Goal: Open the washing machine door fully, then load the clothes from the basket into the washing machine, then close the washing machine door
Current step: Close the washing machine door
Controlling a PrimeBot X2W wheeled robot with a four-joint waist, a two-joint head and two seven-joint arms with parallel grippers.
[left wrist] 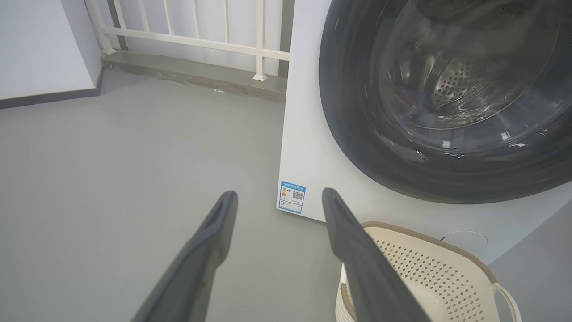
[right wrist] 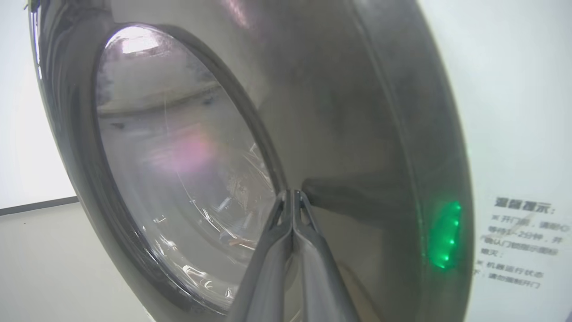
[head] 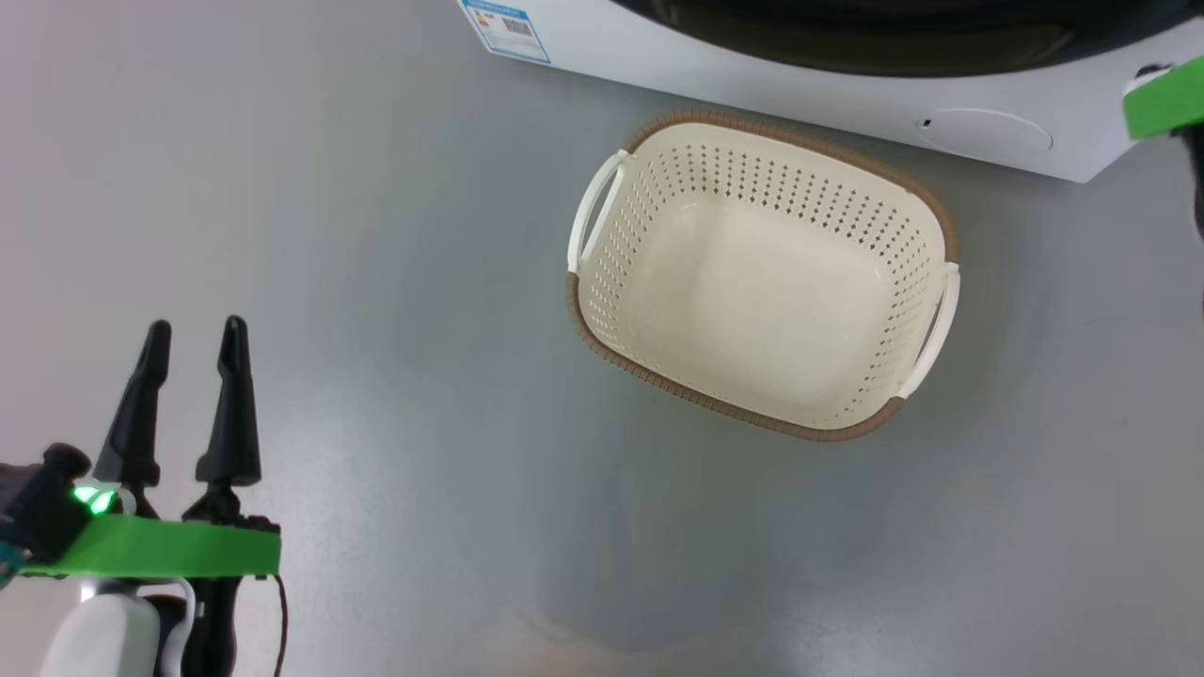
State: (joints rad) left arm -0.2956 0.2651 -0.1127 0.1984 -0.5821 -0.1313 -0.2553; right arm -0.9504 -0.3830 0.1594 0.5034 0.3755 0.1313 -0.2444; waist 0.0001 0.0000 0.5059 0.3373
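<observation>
The washing machine [head: 677, 61] stands at the top of the head view, on the grey floor [head: 423, 282]. A blue-white label sticker [head: 508, 28] is on its lower left corner and a round service flap [head: 983, 132] is on its lower right. The basket [head: 752, 418] sits on the floor just in front of the machine, near the flap but apart from the white front. It is turned a little, and its pale bottom is bare. One white handle is on each short side.

In the left wrist view the washing machine door [left wrist: 353, 125] lies flat against the machine's front, so it looks closed. The steel drum [left wrist: 456, 85] shows through the glass. A white railing [left wrist: 201, 36] runs along the wall behind.

The left gripper [head: 196, 324] hovers over the floor at the lower left, well apart from the basket. Its two dark fingers are spread wide and hold nothing.

The right gripper [right wrist: 292, 194] has its two fingers pressed together, with nothing between them. Its tips are at the glossy black ring of the door, just beside the edge of the glass window [right wrist: 170, 156]. It is not possible to tell if the tips really touch the surface. A green light [right wrist: 444, 235] is reflected in the door, and a printed notice [right wrist: 523, 241] is on the white panel beside it. In the head view the right arm's green band [head: 1164, 99] is at the right edge.
</observation>
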